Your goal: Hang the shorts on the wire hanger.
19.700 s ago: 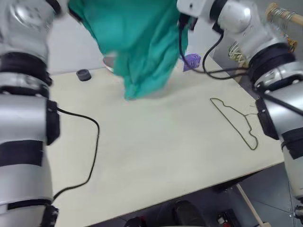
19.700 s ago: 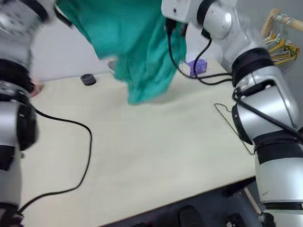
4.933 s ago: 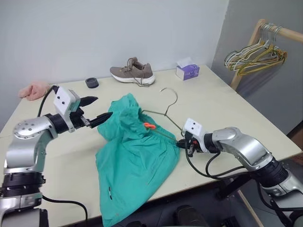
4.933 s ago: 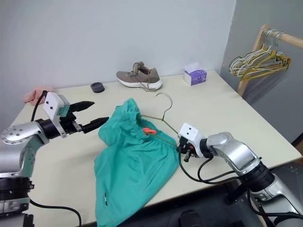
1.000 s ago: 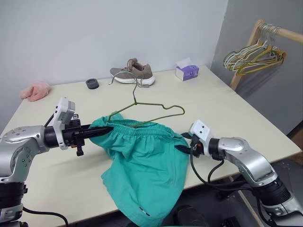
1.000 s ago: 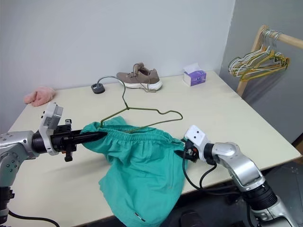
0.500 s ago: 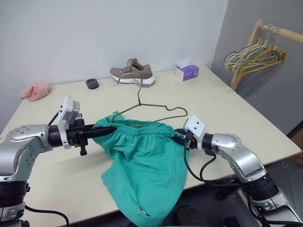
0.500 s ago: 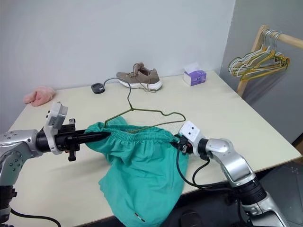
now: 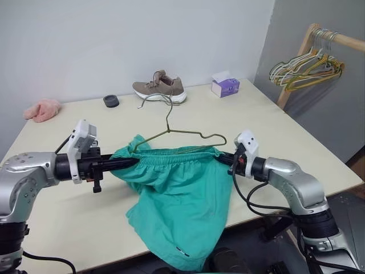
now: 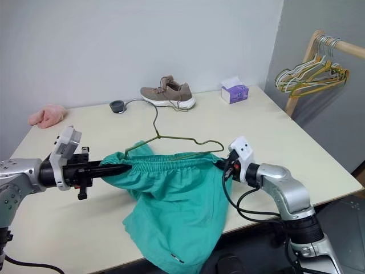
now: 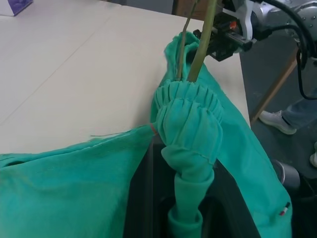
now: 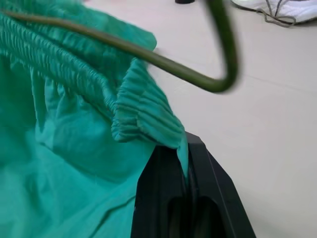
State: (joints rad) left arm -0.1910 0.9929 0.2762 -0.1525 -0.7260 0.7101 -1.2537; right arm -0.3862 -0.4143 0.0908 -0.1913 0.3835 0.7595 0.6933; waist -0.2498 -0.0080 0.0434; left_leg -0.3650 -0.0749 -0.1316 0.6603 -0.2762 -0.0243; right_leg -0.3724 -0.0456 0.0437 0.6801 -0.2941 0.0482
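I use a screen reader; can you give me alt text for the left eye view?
Two grippers, left and right, hold green shorts stretched by the waistband over a table, a wire hanger standing in the waistband. A shoe sits behind.

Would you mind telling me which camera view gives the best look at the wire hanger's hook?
The left eye view: the wire hanger stands whole there, its hook against the shoe, its shoulders showing above the waistband. The right eye view shows the same. The left wrist view shows two wire strands, the right wrist view one bent shoulder.
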